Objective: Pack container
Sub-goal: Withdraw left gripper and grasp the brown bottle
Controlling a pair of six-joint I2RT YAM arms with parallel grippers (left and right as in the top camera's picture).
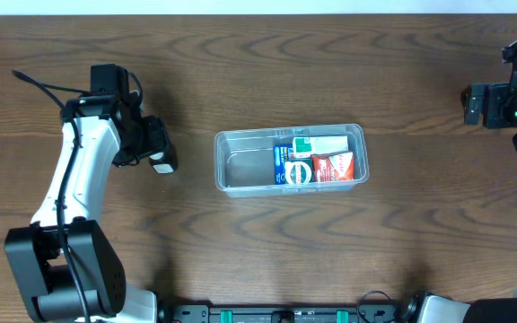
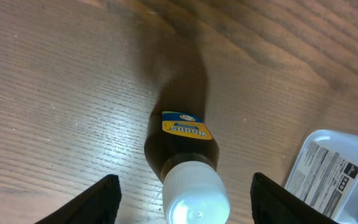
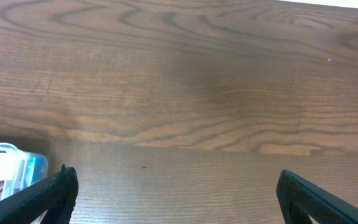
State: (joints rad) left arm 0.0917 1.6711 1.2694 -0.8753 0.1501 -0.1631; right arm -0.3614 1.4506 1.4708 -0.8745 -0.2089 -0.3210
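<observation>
Soft, even light fills the overhead view, the dark table (image 1: 402, 251) sharp. In the left wrist view glare pales the wood, the bottle (image 2: 182, 146) throws a blurred shadow upward, and its white cap (image 2: 196, 193) is overexposed and out of focus.

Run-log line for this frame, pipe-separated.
left tool open, flanking brown bottle, gaps both sides | right tool open over table | container: packets at right-arm end, bottle not yet in
</observation>
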